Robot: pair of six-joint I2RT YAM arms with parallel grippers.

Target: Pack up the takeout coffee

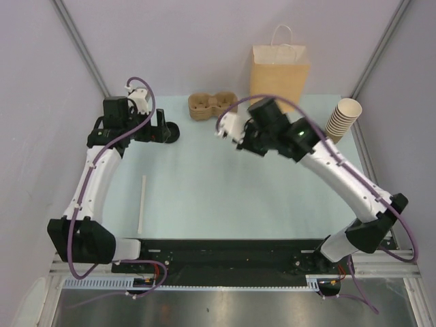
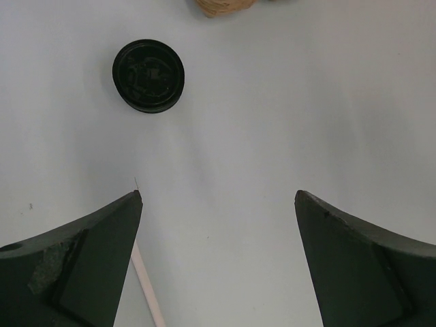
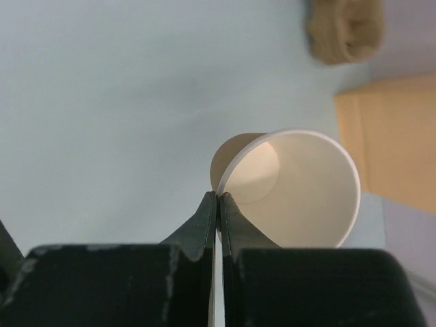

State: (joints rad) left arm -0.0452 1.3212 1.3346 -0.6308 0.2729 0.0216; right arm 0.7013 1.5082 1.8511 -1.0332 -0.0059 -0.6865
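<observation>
My right end effector [image 3: 218, 199] pinches the cup [image 3: 300, 191] by one thin strip of its rim, tilted above the worktop [image 3: 102, 102]; it may swivel, crumple or slip free. My left end effector [image 2: 218, 204] hangs spread, the lid [image 2: 148, 75] lying flat ahead of it.

The left gripper [image 2: 218, 204] hangs over the pale table [image 2: 320, 102] with its jaws wide apart, the two dark fingers [image 2: 82, 266] filling the lower corners and nothing between them but bare surface. A round black lid [image 2: 148, 75] lies flat on the table in the upper left, well apart from both fingers, with raised moulding on its face. A thin white stick [image 2: 148, 293] runs off the bottom edge just beside the left-hand finger, and the brown rim of a tray [image 2: 221, 5] shows at the top edge.
</observation>
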